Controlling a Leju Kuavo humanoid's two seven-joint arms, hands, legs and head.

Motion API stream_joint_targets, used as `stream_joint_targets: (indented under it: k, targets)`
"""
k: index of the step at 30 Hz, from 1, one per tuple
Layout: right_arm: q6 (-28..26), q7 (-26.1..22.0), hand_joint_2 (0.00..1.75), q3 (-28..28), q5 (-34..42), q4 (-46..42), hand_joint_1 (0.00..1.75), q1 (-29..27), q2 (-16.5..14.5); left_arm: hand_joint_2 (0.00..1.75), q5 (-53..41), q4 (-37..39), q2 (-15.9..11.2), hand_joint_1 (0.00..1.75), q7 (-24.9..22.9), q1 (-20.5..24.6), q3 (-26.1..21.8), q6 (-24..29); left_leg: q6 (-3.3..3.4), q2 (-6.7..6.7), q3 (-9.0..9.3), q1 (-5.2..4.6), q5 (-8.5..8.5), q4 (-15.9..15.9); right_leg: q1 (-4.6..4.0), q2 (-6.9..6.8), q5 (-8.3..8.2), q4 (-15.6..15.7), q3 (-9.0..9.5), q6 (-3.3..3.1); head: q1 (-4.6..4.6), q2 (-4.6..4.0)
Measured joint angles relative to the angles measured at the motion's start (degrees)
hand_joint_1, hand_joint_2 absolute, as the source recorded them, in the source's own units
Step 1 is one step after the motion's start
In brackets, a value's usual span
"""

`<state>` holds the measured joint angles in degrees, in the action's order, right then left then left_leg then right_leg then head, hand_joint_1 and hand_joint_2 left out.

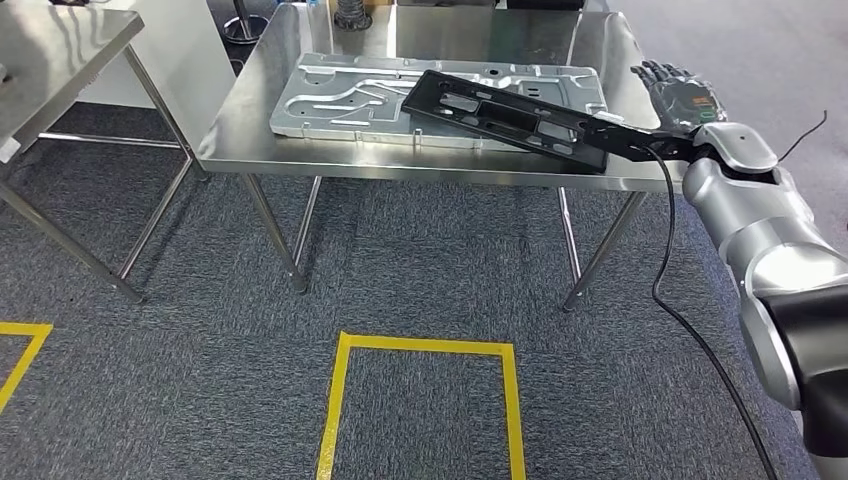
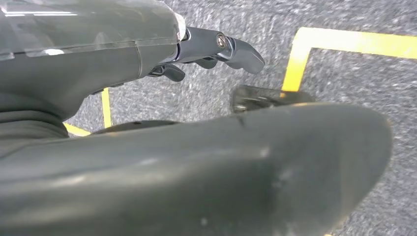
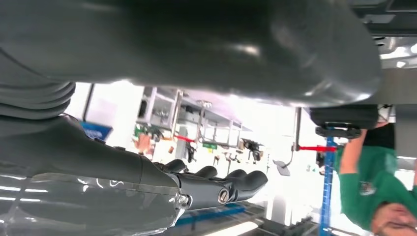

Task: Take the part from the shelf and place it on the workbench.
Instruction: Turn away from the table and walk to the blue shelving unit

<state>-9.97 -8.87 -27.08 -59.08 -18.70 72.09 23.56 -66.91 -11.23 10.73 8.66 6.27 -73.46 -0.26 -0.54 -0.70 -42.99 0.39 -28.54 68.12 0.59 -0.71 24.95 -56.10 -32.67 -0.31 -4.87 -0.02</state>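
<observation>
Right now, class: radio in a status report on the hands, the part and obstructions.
Right hand open past bench edge. Left hand hanging, holding nothing. Black part down on workbench, across silver plate. Nothing obstructing.

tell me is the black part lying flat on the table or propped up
Propped: the long black slotted plastic part rests tilted across the embossed silver metal plate, its end overhanging the steel workbench.

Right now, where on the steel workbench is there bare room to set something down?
The stainless-steel workbench is bare along its left edge, beside the embossed silver metal plate, and across the far strip behind it. The middle and right are crowded: the long black perforated part lies slanted over the plate, its end overhanging by the open right hand.
</observation>
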Motion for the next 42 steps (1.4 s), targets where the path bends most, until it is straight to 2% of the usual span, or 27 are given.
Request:
stream_joint_targets:
  k: [1,3,5,7,8,9,11,12,13,15,16,17,18,20,22,24,26,28,30,31,32,33,35,37,39,40,42]
  targets:
    - [-0.6,0.0,0.00,0.8,1.5,0.0,0.00,-0.6,0.8,0.00,0.2,0.0,0.0,0.00,0.0,0.1,-0.1,0.1,-0.13,0.08,-0.35,0.06,-1.69,3.6,-0.02,-0.08,-0.73,0.0,-0.96,0.09,0.00,0.00]
    - [-2.5,-0.8,0.00,3.5,6.5,0.0,0.00,-3.5,3.3,0.00,0.5,0.0,0.0,0.00,0.0,0.1,-0.3,0.3,-0.22,0.23,0.86,0.10,-0.85,7.2,-0.08,-0.46,-2.07,-0.2,-2.76,0.42,-0.01,0.00]
    - [-4.9,-3.0,0.00,8.7,15.0,0.1,0.00,-9.9,6.4,0.00,0.8,0.0,0.0,0.00,-0.3,0.1,-0.7,0.7,-0.11,0.27,5.91,0.17,2.04,3.2,-0.15,-1.32,-3.01,-0.5,-4.10,0.94,-0.01,0.00]
    - [-6.9,-6.0,0.00,16.0,24.9,0.3,0.00,-19.3,8.1,0.00,0.8,0.0,0.0,0.00,-0.7,0.1,-0.9,1.1,0.24,0.07,12.62,0.10,0.73,-5.4,-0.36,-2.23,-3.73,-0.9,-4.86,1.54,0.00,0.00]
    - [-7.4,-6.9,0.00,19.8,29.1,0.5,0.00,-24.3,7.9,0.00,0.7,0.0,0.0,0.00,-0.8,0.1,-1.0,1.3,0.62,-0.09,14.64,0.05,-0.73,-8.6,-0.49,-2.58,-4.15,-1.0,-5.00,1.82,0.01,0.00]
    - [-7.5,-7.5,0.00,23.6,32.8,0.8,0.00,-29.3,7.0,0.00,0.5,0.0,0.1,0.00,-0.8,0.1,-1.0,1.5,1.09,-0.20,15.58,-0.06,-1.66,-10.6,-0.56,-2.81,-4.68,-0.9,-5.03,2.11,0.01,0.00]
    - [-7.4,-8.1,0.00,30.4,38.4,1.7,0.00,-38.9,3.6,0.00,0.0,0.0,0.1,0.00,-0.7,0.0,-1.1,1.7,2.19,-0.19,15.16,0.04,-0.97,-11.6,-0.51,-2.79,-5.41,-0.4,-5.15,2.69,0.01,0.00]
    - [-7.3,-8.6,0.00,33.3,40.4,2.2,0.00,-43.2,1.5,0.00,-0.2,0.0,0.1,0.00,-0.6,0.0,-1.1,1.7,2.66,-0.12,14.75,0.12,-0.19,-11.9,-0.35,-2.28,-4.35,-0.8,-5.50,2.98,0.01,0.00]
    - [-7.4,-9.1,0.00,35.8,41.6,2.6,0.00,-47.1,-0.5,0.00,-0.4,0.0,0.0,0.00,-0.6,0.1,-1.1,1.7,3.05,-0.02,14.11,0.19,0.70,-12.2,-0.14,-1.59,-2.04,-2.4,-6.17,3.24,0.01,0.00]
    - [-7.1,-9.2,0.00,39.8,42.6,3.4,0.00,-52.7,-3.5,0.00,-0.6,0.0,0.0,0.00,-0.4,0.2,-1.1,1.7,3.51,0.14,12.30,-0.05,2.27,-12.2,0.34,-0.31,4.59,-9.2,-8.04,3.69,0.01,0.00]
    - [-6.2,-8.4,0.00,41.5,43.2,3.7,0.00,-54.6,-4.7,0.00,-0.8,0.0,0.0,0.00,-0.4,0.2,-1.1,1.7,3.54,0.25,11.27,-0.24,2.97,-12.1,0.51,-0.04,6.77,-13.2,-8.78,3.88,0.01,0.00]
    - [-4.8,-7.3,0.44,43.0,44.2,4.0,0.00,-56.1,-5.8,0.00,-0.9,0.0,0.0,0.00,-0.3,0.2,-1.1,1.8,3.48,0.38,10.27,-0.40,3.61,-11.9,0.61,0.07,7.42,-16.3,-8.93,4.04,0.01,0.00]
    - [-3.1,-6.1,0.87,44.6,45.8,4.3,0.00,-57.3,-7.0,0.00,-1.0,0.0,-0.1,0.00,-0.2,0.2,-1.0,1.9,3.35,0.52,9.30,-0.45,4.18,-11.7,0.68,0.10,6.75,-17.6,-8.26,4.14,0.00,0.00]
    - [0.4,-4.2,1.75,48.4,50.2,4.7,0.00,-59.7,-10.4,0.00,-1.2,0.0,-0.3,0.00,-0.1,0.3,-1.0,2.0,2.88,0.71,7.51,-0.37,5.20,-11.2,0.88,0.10,4.06,-14.2,-3.66,4.12,0.00,0.00]
    - [2.2,-2.5,0.87,52.3,53.9,5.3,0.00,-61.5,-14.7,0.00,-1.3,0.0,-0.4,0.00,0.0,0.5,-1.0,2.2,2.14,0.90,6.27,-0.43,6.04,-10.6,0.86,0.11,4.56,-5.6,3.49,3.59,0.00,0.00]
    - [1.9,-0.7,0.00,55.3,55.3,5.9,0.00,-62.7,-19.2,0.00,-1.5,0.0,-0.5,0.00,0.0,0.7,-0.9,2.3,1.27,1.28,5.81,-0.49,6.94,-10.3,0.49,0.20,6.34,-0.3,7.09,2.47,-0.01,0.00]
    - [0.8,0.9,0.00,57.4,55.4,6.6,0.00,-64.0,-23.2,0.00,-1.8,0.0,-0.5,0.00,0.0,0.8,-0.8,2.4,0.41,1.51,5.56,-0.26,7.64,-10.4,0.30,0.19,5.81,0.3,6.50,1.19,-0.01,0.00]
    - [0.1,2.0,0.87,58.6,55.0,7.1,0.00,-65.0,-26.1,0.00,-2.1,0.0,-0.5,0.00,-0.2,0.5,-0.6,2.5,-0.21,1.41,4.62,0.02,4.55,-8.3,0.29,0.07,4.40,0.4,5.19,0.03,-0.01,0.00]
    - [-0.2,3.0,1.75,59.0,53.7,7.4,0.00,-65.4,-27.9,0.00,-2.2,0.0,-0.5,0.00,-0.4,0.3,-0.5,2.6,-0.53,1.28,3.03,0.15,-2.05,-2.2,0.13,0.12,2.83,0.3,3.35,-0.64,-0.02,0.00]
    - [-0.3,3.6,1.75,59.0,52.9,7.4,0.00,-65.4,-28.5,0.00,-2.4,0.0,-0.5,0.00,-0.5,0.4,-0.4,2.6,-0.63,1.25,2.42,0.15,-4.57,1.6,0.03,0.19,2.04,0.3,2.31,-0.73,-0.02,0.00]
    - [-0.6,4.2,1.75,59.0,52.2,7.4,0.00,-65.5,-29.0,0.00,-2.5,0.0,-0.5,0.00,-0.6,0.5,-0.2,2.6,-0.66,1.23,2.29,0.15,-5.63,4.8,-0.08,0.22,1.28,0.2,1.24,-0.76,-0.02,0.00]
    - [-0.8,4.8,1.75,59.0,51.7,7.5,0.00,-65.5,-29.4,0.00,-2.7,0.0,-0.5,0.00,-0.7,0.6,-0.1,2.6,-0.63,1.22,2.97,0.15,-5.15,6.4,-0.19,0.23,0.56,0.1,0.12,-0.72,-0.02,0.00]
    - [-1.3,6.3,0.87,59.0,51.3,7.5,0.00,-65.5,-29.8,0.00,-2.9,0.0,-0.5,0.00,-0.7,0.7,0.2,2.5,-0.29,1.20,7.17,0.14,-1.81,3.9,-0.33,0.26,-0.66,-0.2,-1.87,-0.52,-0.02,0.00]
    - [-0.9,7.4,0.00,59.0,51.4,7.6,0.00,-65.6,-29.9,0.00,-3.2,0.0,-0.5,0.00,-0.6,0.9,0.3,2.4,0.39,1.12,14.54,-0.05,-1.32,-5.0,-0.49,0.32,-1.60,-0.8,-3.25,-0.16,-0.02,0.00]
    - [0.2,7.3,0.00,59.2,51.8,7.6,0.00,-65.7,-29.8,0.00,-3.5,0.0,-0.5,0.00,-0.6,1.2,0.5,2.7,0.87,1.11,19.57,-0.31,-3.34,-12.3,-0.61,0.31,-2.56,-1.2,-3.95,0.40,-0.02,0.00]
    - [0.7,7.0,0.00,59.3,52.0,7.6,0.00,-65.7,-29.8,0.00,-3.7,0.0,-0.5,0.00,-0.7,1.3,0.5,2.9,1.04,1.16,20.35,-0.39,-3.76,-13.9,-0.62,0.30,-3.01,-1.2,-4.09,0.74,-0.01,0.00]
    - [1.0,6.7,0.00,59.5,52.1,7.6,0.00,-65.9,-29.6,0.00,-3.9,0.0,-0.5,0.00,-1.0,1.2,0.7,3.2,1.66,1.36,19.89,-0.27,-3.15,-14.2,-0.39,0.39,-2.98,-1.7,-4.48,1.41,-0.02,0.00]
